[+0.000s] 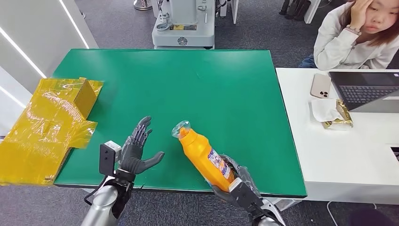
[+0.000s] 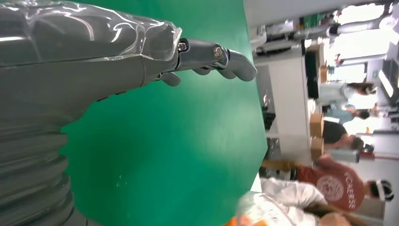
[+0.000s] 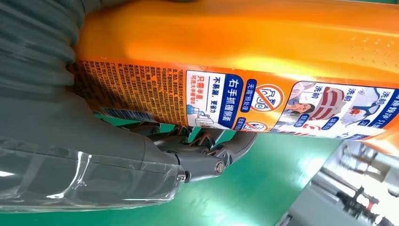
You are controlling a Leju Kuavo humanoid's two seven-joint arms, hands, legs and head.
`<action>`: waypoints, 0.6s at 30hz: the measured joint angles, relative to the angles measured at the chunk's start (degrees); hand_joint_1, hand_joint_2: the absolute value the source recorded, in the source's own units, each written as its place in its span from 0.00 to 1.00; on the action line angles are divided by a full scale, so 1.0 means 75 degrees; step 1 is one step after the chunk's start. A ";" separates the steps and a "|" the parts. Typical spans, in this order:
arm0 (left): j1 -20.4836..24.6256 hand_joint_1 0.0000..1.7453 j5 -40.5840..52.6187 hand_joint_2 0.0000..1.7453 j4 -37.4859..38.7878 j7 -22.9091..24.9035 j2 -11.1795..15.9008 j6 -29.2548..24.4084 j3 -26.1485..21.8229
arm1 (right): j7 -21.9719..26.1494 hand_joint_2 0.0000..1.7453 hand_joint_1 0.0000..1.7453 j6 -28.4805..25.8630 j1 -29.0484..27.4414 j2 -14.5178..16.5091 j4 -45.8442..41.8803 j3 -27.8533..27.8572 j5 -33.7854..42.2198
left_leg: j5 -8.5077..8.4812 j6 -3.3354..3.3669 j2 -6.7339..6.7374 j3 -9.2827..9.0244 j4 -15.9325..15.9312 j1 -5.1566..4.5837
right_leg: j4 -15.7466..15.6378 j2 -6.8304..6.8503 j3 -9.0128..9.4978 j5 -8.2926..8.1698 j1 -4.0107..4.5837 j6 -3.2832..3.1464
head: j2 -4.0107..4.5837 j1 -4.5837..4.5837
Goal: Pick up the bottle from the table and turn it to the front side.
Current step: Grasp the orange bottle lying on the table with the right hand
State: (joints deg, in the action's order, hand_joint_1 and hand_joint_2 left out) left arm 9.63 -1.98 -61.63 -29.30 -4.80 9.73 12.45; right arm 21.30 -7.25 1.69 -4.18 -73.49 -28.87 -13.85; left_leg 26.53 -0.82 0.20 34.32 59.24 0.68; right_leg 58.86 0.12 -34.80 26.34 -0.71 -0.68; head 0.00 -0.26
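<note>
Glossy orange plastic bottle (image 1: 205, 157) with printed label, clear cap: gripped at its base by right hand (image 1: 237, 184) above matte green table (image 1: 235, 84), cap tilted far-left. Left hand (image 1: 136, 148): fingers spread, holding nothing.

From the head camera I am looking forward and down from high on the body at the green table (image 1: 226, 84), whose near edge is running just above the picture's bottom, with both arms coming in from below it. The left wrist camera is sitting close behind the left hand (image 2: 94, 61), turned on its side, skimming low along the green table toward people standing well beyond its far edge. The right wrist camera is pressing very near the orange bottle (image 3: 244, 52) above the green table. All three views are sharing that table's green surface.
</note>
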 joint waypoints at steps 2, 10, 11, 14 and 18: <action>0.0105 0.00 -0.0005 1.00 -0.0001 0.0170 0.0025 0.0231 0.0028 | 0.0062 1.00 1.00 -0.0079 -0.0077 0.0128 -0.0074 0.0119 -0.0006 | 0.0000 0.0000 0.0002 0.0002 0.0000 0.0000 | 0.0000 -0.0002 -0.0003 0.0000 0.0000 0.0000 | 0.0000 0.0000; 0.1294 0.00 -0.0488 1.00 0.0200 0.1034 0.0181 0.1537 0.0323 | 0.0468 1.00 1.00 -0.0166 0.0516 0.0624 -0.0079 0.0500 -0.0016 | -0.0012 -0.0006 -0.0002 0.0004 0.0002 0.0000 | 0.0001 0.0002 -0.0005 -0.0007 0.0000 -0.0003 | 0.0000 -0.0001; 0.1497 0.00 -0.0565 1.00 0.0296 0.1109 0.0187 0.1647 0.0388 | 0.0492 1.00 1.00 -0.0163 0.0612 0.0665 -0.0087 0.0525 -0.0033 | -0.0013 -0.0006 -0.0002 0.0004 0.0002 0.0000 | 0.0001 0.0002 -0.0004 -0.0009 0.0000 -0.0004 | 0.0000 -0.0002; 0.2049 0.00 -0.0728 1.00 0.0636 0.1253 0.0196 0.1821 0.0600 | 0.0519 1.00 1.00 -0.0117 0.0840 0.0757 -0.0134 0.0555 -0.0116 | -0.0013 -0.0007 0.0000 0.0005 0.0003 -0.0001 | 0.0001 -0.0001 -0.0004 -0.0013 0.0000 -0.0006 | 0.0000 -0.0001; 0.2530 0.00 -0.0894 1.00 0.1006 0.1349 0.0195 0.1996 0.0816 | 0.0519 1.00 1.00 -0.0075 0.1060 0.0819 -0.0154 0.0560 -0.0196 | -0.0011 -0.0006 -0.0001 0.0008 0.0005 -0.0001 | 0.0001 -0.0002 -0.0010 -0.0012 0.0000 -0.0006 | 0.0000 0.0000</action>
State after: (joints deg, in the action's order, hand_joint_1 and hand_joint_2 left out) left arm 28.60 -8.69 -54.08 -19.18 -3.34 24.70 18.57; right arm 25.20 -7.81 9.64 1.97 -74.65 -24.68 -15.32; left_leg 26.44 -0.87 0.20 34.38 59.28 0.68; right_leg 58.87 0.11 -34.87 26.25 -0.72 -0.73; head 0.00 -0.26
